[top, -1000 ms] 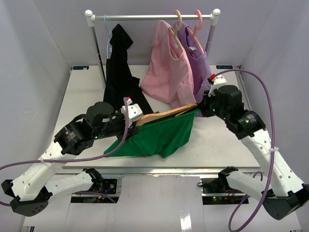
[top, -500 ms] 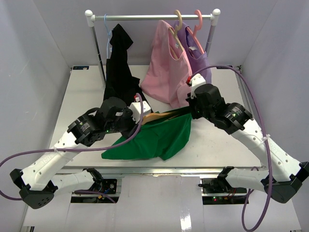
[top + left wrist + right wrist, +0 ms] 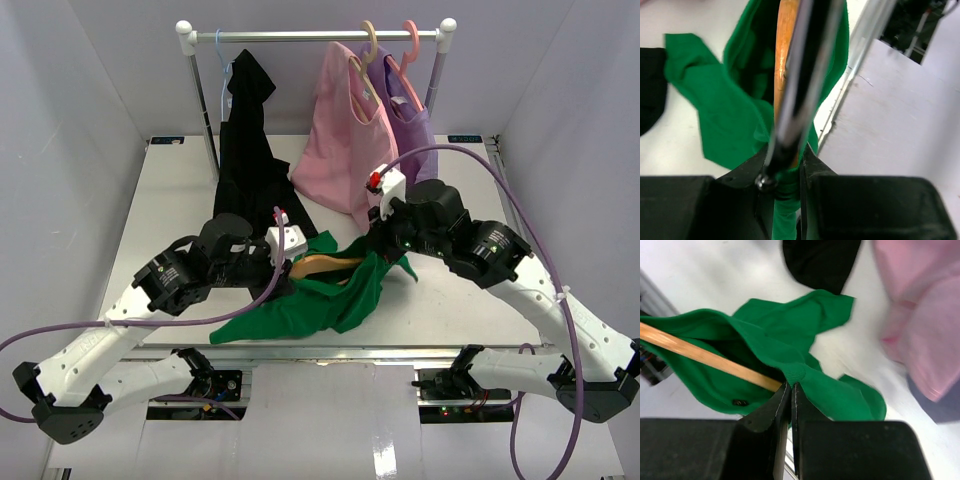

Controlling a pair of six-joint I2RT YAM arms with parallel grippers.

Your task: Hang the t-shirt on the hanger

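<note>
Green cloth fills the middle of my overhead feed: the t-shirt [image 3: 330, 295] is held up bunched above the table [image 3: 170, 190] close to its near edge, between my two arms, with one flat tail spread out toward the left arm's side. The hanger [image 3: 325, 265], pale wood, lies across the top of the cloth. Its right end runs in under the fabric, and its left end sits at the left arm's fingers. On the left wrist feed, the left gripper [image 3: 786, 155] is clamped on that hanger. The wooden bar rises straight out of the jaws beside a dark shiny rod [image 3: 800, 75], which is too blurred for me to say what part it is. Green shows in the gap between the fingers. On the right wrist feed, the right gripper [image 3: 791, 387] has its jaws pressed almost together on a ribbed edge of the t-shirt, right where the wooden arm disappears into the cloth. At the back of the table a rail [image 3: 315, 36] carries a black garment [image 3: 245, 150], a pink shirt [image 3: 345, 140] and a purple garment [image 3: 410, 125]. The black one hangs down to the tabletop just behind the left arm's wrist.
</note>
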